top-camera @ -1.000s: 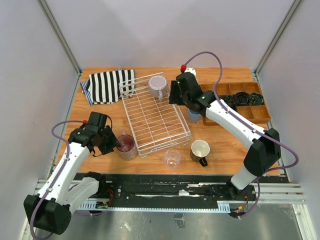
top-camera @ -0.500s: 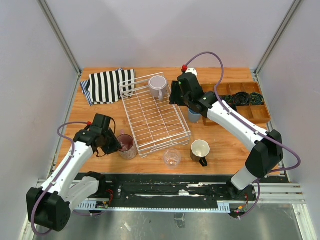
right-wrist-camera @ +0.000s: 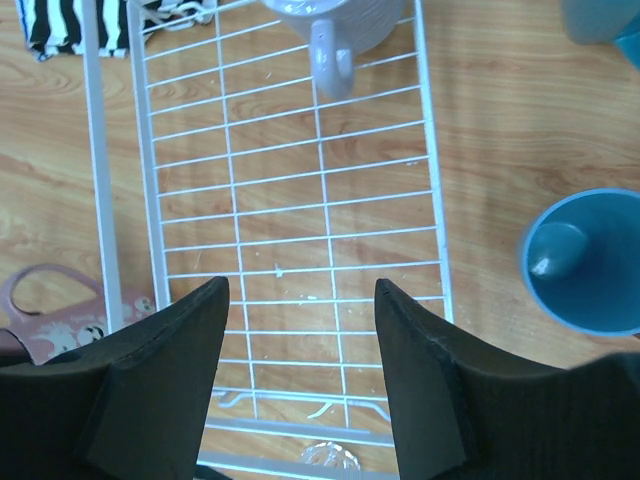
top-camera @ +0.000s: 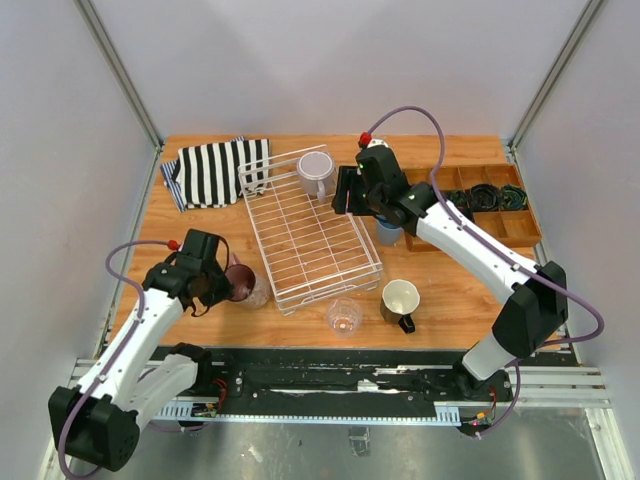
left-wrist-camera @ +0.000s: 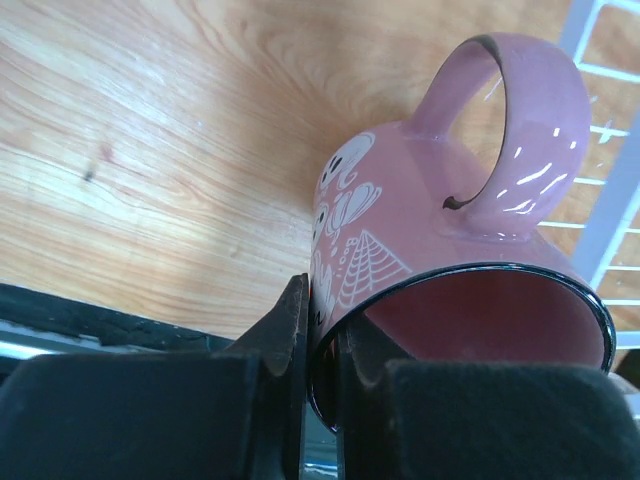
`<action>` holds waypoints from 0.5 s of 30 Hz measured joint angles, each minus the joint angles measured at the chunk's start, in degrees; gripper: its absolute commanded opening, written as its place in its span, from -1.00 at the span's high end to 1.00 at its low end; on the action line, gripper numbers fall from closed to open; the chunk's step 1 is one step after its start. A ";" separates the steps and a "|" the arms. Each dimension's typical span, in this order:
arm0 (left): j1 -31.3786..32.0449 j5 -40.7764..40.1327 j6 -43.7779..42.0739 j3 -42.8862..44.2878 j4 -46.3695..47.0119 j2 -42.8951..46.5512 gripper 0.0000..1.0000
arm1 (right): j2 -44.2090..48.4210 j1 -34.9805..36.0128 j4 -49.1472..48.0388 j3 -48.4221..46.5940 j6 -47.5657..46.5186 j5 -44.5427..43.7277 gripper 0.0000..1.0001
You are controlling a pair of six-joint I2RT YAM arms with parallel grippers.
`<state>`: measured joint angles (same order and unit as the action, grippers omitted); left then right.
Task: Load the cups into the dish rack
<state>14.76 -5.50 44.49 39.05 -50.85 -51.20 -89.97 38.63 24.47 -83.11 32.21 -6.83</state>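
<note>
My left gripper [top-camera: 228,284] is shut on the rim of the pink mug [top-camera: 246,284], one finger [left-wrist-camera: 285,335] outside and one inside. The mug [left-wrist-camera: 450,220] is tilted, just left of the dish rack [top-camera: 310,228]. My right gripper [right-wrist-camera: 300,290] is open and empty above the rack [right-wrist-camera: 290,200]. The grey-lilac cup [top-camera: 317,172] stands in the rack's far end. The clear glass [top-camera: 343,316] and the dark mug with cream inside [top-camera: 400,300] stand near the rack's front. The light blue tumbler [right-wrist-camera: 590,260] stands right of the rack. A blue-grey mug [right-wrist-camera: 600,20] shows partly.
A brown wooden compartment tray [top-camera: 485,205] with dark items lies at the far right. A striped cloth [top-camera: 215,170] lies at the far left beside the rack. The table's near edge runs just past the glass and the dark mug.
My left gripper has tipped the pink mug and drawn it slightly left. My right gripper has hardly moved over the rack.
</note>
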 measured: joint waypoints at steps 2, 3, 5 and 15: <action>0.00 -2.29 -1.07 2.14 -1.57 1.92 0.99 | 0.26 0.00 0.76 -0.33 0.90 2.99 -0.22; 0.00 -3.08 -1.57 3.23 -2.03 2.89 0.99 | 0.31 0.00 0.79 -0.39 1.01 3.37 -0.22; 0.00 -4.96 -2.75 6.67 -2.34 5.25 0.99 | 0.68 0.00 1.09 -0.90 2.45 6.86 -0.22; 0.00 -9.51 -17.16 13.94 13.35 13.51 0.99 | 2.86 -0.02 -8.83 0.63 22.84 31.65 -0.20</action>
<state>14.76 -15.00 27.33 52.99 -37.50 -37.69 -87.11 38.61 15.64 -82.48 55.05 24.82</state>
